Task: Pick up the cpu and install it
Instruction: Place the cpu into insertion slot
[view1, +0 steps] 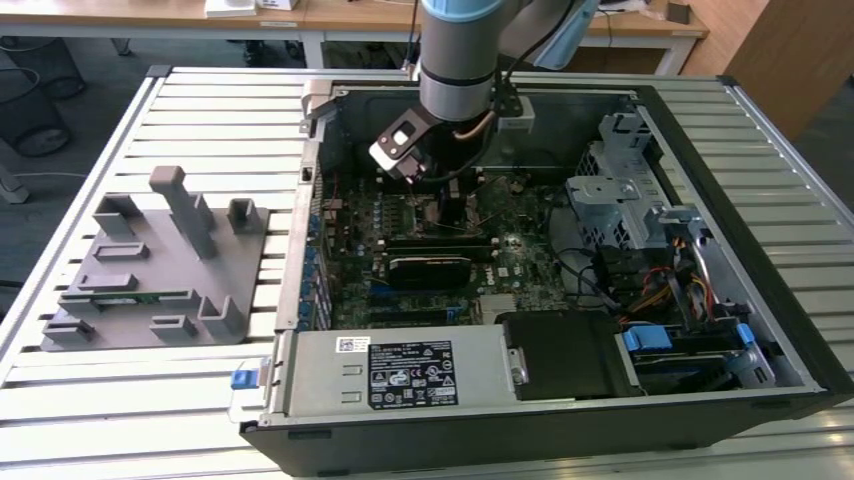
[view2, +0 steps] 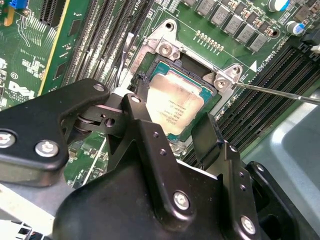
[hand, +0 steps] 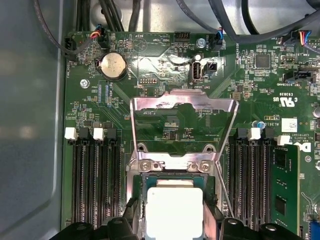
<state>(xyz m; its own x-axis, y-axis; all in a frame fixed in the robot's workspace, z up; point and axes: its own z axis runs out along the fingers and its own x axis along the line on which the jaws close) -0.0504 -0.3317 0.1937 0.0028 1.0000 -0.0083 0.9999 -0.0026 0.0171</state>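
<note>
The cpu (hand: 175, 212) lay in its socket (view2: 167, 47), gripper (view2: 175, 106) directly above.
It was not clenching the chip. Best, I judged: level, corners matched, no downward force, clear of the raised load plate (hand: 182, 107). The open case (view1: 534, 440) sat on a slatted metal table (view1: 200, 110); grey fixture (view1: 160, 270) at 9 o'clock, desks (view1: 360, 12) at 12 o'clock in the exterior view.

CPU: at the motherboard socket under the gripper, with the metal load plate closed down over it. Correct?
No. The cpu is at the socket under the gripper, but the metal load plate is not closed over it: it is swung open, leaving the cpu's top bare. The first wrist view shows this.
</note>
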